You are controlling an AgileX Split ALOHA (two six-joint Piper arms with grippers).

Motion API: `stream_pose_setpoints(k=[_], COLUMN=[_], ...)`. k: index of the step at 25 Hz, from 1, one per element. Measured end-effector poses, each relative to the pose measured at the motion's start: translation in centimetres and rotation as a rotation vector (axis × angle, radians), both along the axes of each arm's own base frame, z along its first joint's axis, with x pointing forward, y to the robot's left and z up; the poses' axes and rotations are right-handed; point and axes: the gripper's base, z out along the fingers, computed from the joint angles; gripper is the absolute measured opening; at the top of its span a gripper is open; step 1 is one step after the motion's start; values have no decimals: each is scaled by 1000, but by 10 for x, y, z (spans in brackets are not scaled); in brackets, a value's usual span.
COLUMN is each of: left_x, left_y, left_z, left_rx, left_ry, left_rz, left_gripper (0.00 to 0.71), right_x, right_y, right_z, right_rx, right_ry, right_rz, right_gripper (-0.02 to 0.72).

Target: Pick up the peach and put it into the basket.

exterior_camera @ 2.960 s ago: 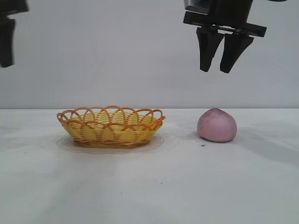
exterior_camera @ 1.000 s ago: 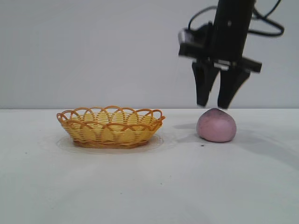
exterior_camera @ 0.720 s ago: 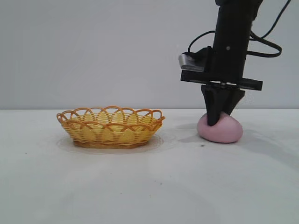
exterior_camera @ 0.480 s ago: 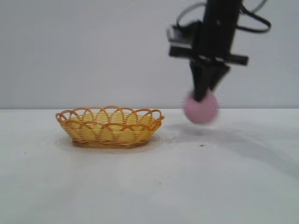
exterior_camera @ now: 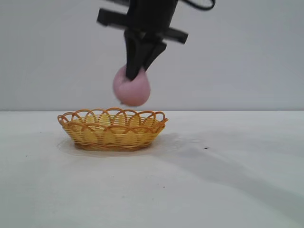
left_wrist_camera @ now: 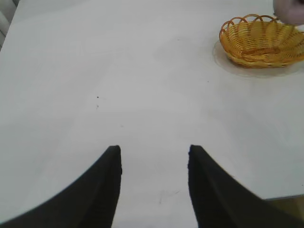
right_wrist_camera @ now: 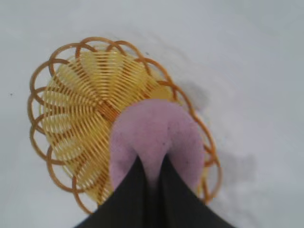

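While the left gripper [left_wrist_camera: 153,164] sits parked and half open with nothing between its fingers, well clear of the basket [exterior_camera: 112,128], the right gripper [exterior_camera: 139,64] hangs above the basket with its fingers pinched nearly together into the top of the peach [exterior_camera: 132,90]. Because the peach hangs over the basket's right half, close to the rim rather than the centre, the step is best done by carrying it slightly further left. Lower until it nearly touches the weave, then open, so it cannot roll out.
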Motion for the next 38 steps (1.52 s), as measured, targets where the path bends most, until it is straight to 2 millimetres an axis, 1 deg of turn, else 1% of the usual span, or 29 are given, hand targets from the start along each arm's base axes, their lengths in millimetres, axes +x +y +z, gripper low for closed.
stream_pose_setpoints(k=[2, 4, 6, 9, 10, 11, 15, 17, 18, 21, 22, 23, 26, 27, 29, 32, 36, 38], left_x=[0, 0, 0, 0, 0, 0, 0, 0, 0, 0, 0, 0, 0, 0, 0, 0, 0, 0], left_y=[0, 0, 0, 0, 0, 0, 0, 0, 0, 0, 0, -1, -1, -1, -1, 0, 0, 0], left_z=[0, 0, 0, 0, 0, 0, 0, 0, 0, 0, 0, 0, 0, 0, 0, 0, 0, 0], left_rx=[0, 0, 0, 0, 0, 0, 0, 0, 0, -3, -5, -8, -8, -9, -7, -9, -14, -16], left_ry=[0, 0, 0, 0, 0, 0, 0, 0, 0, 0, 0, 0, 0, 0, 0, 0, 1, 1], left_rz=[0, 0, 0, 0, 0, 0, 0, 0, 0, 0, -1, -3, -3, -4, -3, 3, 9, 11], left_gripper=[286, 286, 286, 286, 286, 286, 286, 286, 286, 286, 286, 286, 286, 286, 286, 286, 286, 286], right_x=[1, -1, -2, -3, -3, -3, 0, 2, 3, 8, 8, 10, 17, 22, 34, 55, 76, 83], right_y=[5, 10, 14, 16, 16, 17, 18, 18, 18, 17, 15, 12, -7, -17, -41, -78, -127, -154], right_z=[-19, -32, -38, -38, -38, -37, -28, -18, -12, 11, 18, 29, 55, 59, 59, 46, 29, 12], right_rx=[-14, -20, -19, -11, -10, -8, -27, -49, -62, -86, -92, -87, -79, -82, -107, -153, -171, -178], right_ry=[20, 40, 44, 45, 43, 42, 56, 62, 61, 32, 17, -4, -47, -43, -16, 37, 80, 108], right_rz=[6, 19, 26, 28, 28, 28, 35, 38, 36, 14, -4, -32, -134, -173, -244, -338, -460, -530], right_gripper=[0, 0, 0, 0, 61, 61, 283, 388, 415, 411, 453, 438, 438, 438, 438, 438, 438, 438])
